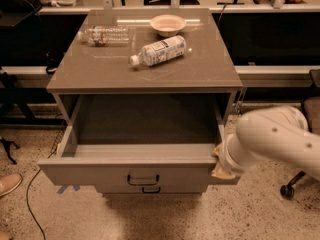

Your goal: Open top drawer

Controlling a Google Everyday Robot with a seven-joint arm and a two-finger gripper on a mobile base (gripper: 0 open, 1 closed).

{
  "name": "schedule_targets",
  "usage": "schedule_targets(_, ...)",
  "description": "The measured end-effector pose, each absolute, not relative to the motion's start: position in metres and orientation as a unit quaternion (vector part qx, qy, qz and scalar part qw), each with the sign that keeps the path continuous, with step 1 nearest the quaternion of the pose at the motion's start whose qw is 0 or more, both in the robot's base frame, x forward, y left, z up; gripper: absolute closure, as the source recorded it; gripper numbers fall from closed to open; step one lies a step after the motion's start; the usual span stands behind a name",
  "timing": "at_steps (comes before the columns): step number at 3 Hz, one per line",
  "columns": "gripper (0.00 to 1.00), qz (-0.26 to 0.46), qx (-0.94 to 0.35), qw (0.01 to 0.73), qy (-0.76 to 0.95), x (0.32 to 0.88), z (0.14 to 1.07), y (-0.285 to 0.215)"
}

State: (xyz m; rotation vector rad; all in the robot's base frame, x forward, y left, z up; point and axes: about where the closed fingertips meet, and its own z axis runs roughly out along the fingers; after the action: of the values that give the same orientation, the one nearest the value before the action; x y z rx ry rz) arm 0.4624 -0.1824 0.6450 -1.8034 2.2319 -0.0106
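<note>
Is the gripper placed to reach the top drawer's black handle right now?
No: the gripper sits at the right front corner of the top drawer, and the handle is at the middle of the front.
</note>
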Motion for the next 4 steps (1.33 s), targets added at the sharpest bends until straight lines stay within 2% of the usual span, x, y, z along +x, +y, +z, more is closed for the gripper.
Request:
schedule_targets(3, 1.0, 0.002, -0.618, 0.145, 0.773, 0.441, 0.639, -0.188)
schedule_targets(4, 0.84, 0.002, -0.618, 0.145, 0.773, 0.441, 0.64, -0.188)
